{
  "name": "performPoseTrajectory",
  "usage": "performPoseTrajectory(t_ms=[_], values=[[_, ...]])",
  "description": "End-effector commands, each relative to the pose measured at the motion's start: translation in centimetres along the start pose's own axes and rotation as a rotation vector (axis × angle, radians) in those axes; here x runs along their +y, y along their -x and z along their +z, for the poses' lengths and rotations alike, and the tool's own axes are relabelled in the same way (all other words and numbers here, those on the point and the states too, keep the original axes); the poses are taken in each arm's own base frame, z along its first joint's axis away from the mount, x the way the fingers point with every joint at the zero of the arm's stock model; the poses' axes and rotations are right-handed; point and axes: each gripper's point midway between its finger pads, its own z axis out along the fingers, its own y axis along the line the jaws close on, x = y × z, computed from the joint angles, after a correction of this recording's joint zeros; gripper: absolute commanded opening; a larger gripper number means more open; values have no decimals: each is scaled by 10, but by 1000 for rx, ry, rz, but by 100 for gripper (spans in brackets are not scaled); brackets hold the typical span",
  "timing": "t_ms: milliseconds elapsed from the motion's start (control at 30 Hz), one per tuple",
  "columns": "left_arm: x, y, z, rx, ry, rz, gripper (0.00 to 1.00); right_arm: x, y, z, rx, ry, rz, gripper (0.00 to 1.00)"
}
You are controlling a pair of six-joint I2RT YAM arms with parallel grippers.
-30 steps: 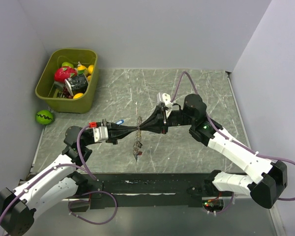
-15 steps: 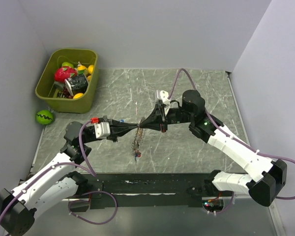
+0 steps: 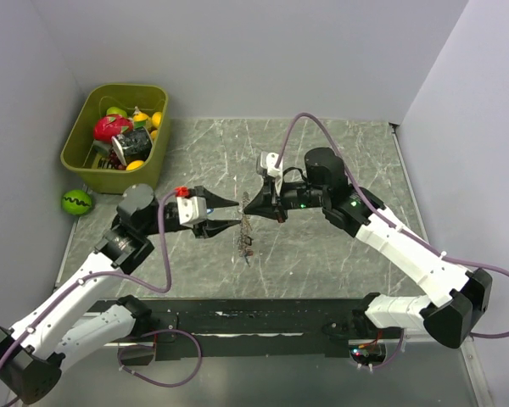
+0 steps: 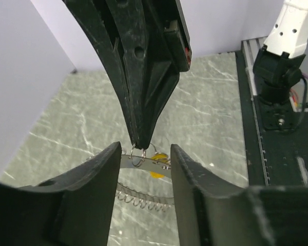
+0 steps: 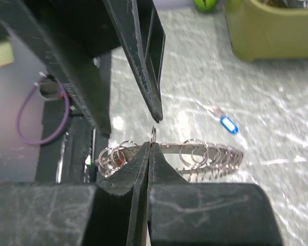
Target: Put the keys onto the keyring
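- Pinched shut, the right claw point(image 5: 150, 146) grips a small split ring point(image 5: 153, 134) at the top of the keyring point(image 5: 195, 154). The keyring dangles from it above the table point(image 3: 322, 153), its run of little loops hanging below.
- The left claw point(image 4: 143, 154) stands open, its fingers point(image 4: 100, 169) on either side of the right claw's tips and closed on nothing.
- A yellow tag point(image 4: 156, 174) sits in among the loops (threaded or only resting against them, I cannot tell).
- The blue-tagged key point(image 5: 228, 124) lies loose on the marble, well apart from the keyring.
- One arm presents the ring in mid-air and the other is free, so I judge this to be the stage of passing the keyring from claw to claw.
- The next move likely calls for the left claw to stay up at the held ring and close there. It would then hold the keyring while the right claw opens and lets go; the target is tiny, so alignment must be fine.
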Motion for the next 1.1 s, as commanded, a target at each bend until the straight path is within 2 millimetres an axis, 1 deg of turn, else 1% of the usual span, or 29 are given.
performPoseTrajectory(t_ms=[0,33,67,100,133,167,233,267,300,333,400,567,600,633,667,733,800,867,967,1000,1067], values=[[0,-5,0,105,-47,11,51,-12,20,-7,5,-59,-85,0],[1,-12,2,130,-62,0,52,-14,18,-6,18,-60,-87,0],[0,-13,1,160,-75,-15,53,-14,14,-6,36,-60,-80,0],[1,-16,2,176,-87,-6,53,-15,14,-6,42,-62,-82,0],[5,-16,6,191,-99,-13,51,-17,12,-6,50,-69,-84,0],[0,-24,4,232,-124,-47,49,-18,10,-6,62,-70,-79,0],[3,-30,9,264,-159,-48,47,-20,7,-5,76,-74,-78,0],[1,-36,8,291,-172,-69,46,-20,5,-5,85,-73,-71,0],[1,-44,11,310,-188,-77,43,-22,3,-5,94,-75,-69,0],[3,-41,12,310,-194,-71,42,-22,2,-4,96,-75,-68,0],[5,-45,14,322,-203,-73,35,-22,1,-4,95,-73,-68,0],[7,-44,17,311,-201,-63,31,-22,1,-3,89,-73,-70,0],[7,-42,17,304,-204,-60,28,-22,1,-3,90,-72,-69,0],[7,-41,18,299,-206,-62,26,-22,-1,-2,93,-72,-66,0],[6,-39,18,290,-213,-63,26,-22,-1,-2,94,-72,-65,0],[6,-35,19,275,-210,-53,29,-23,-2,-1,96,-74,-62,0],[6,-33,19,266,-205,-49,34,-23,-2,-1,96,-73,-62,0],[9,-30,20,252,-191,-40,34,-23,-2,-1,93,-71,-63,0],[9,-27,22,236,-193,-37,29,-22,-1,-2,87,-66,-64,0],[9,-27,22,235,-194,-36,23,-20,-2,-1,89,-61,-59,0],[10,-28,23,238,-196,-42,16,-20,-1,-1,86,-60,-61,0]])
